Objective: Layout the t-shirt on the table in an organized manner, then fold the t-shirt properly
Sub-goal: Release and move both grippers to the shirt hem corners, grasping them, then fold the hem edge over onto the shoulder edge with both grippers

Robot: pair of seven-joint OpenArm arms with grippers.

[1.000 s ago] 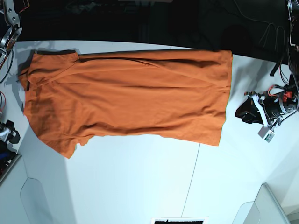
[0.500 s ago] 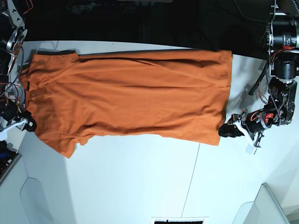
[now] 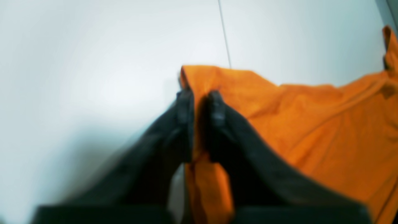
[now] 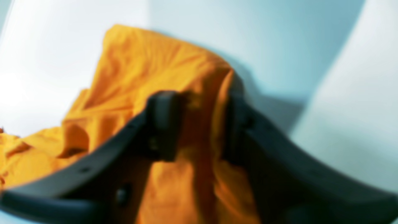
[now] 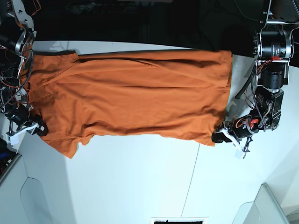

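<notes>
T-shirt, one bright orange garment, lies spread along the white tabletop, its length running from 9 o'clock to 3 o'clock in the base view, with the far edge close to the tabletop's back border.

Against the earlier base pictures, both arms have come in to the cloth. A second ago the left tool sat well clear of the hem at 3 o'clock; now it is at the shirt's corner near 4 o'clock, and that corner has been drawn up into a small peak. The right tool, earlier off the cloth at the 9 o'clock edge, now sits on the shirt's sleeve-end edge near 8 o'clock.

In the left wrist view the left tool has its two dark fingers pressed together on a pinched ridge of orange cloth. In the right wrist view the right tool has its fingers standing apart with a raised fold of the shirt between them; the blur hides whether they grip it.

Count: one shirt, one tabletop with one thin dark seam, two arms, two tools.
</notes>
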